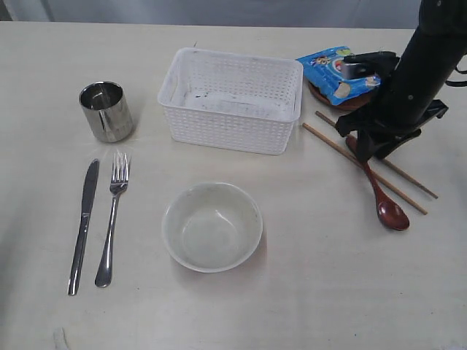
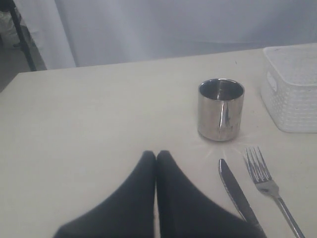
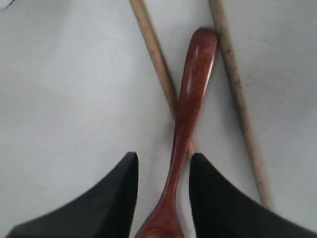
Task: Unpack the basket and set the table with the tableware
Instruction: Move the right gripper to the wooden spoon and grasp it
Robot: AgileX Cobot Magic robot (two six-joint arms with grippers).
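The white basket stands empty at the back of the table. In front of it sits the off-white bowl. The steel cup, knife and fork lie at the left. At the right, the red-brown spoon lies over one of two chopsticks. My right gripper is open and low over the spoon handle, a gap on each side. The other chopstick lies beside it. My left gripper is shut on nothing, well away from the cup.
A blue snack bag rests on the small brown plate behind the right arm. The knife and fork lie well away from my left gripper. The table's far edge runs just behind the basket.
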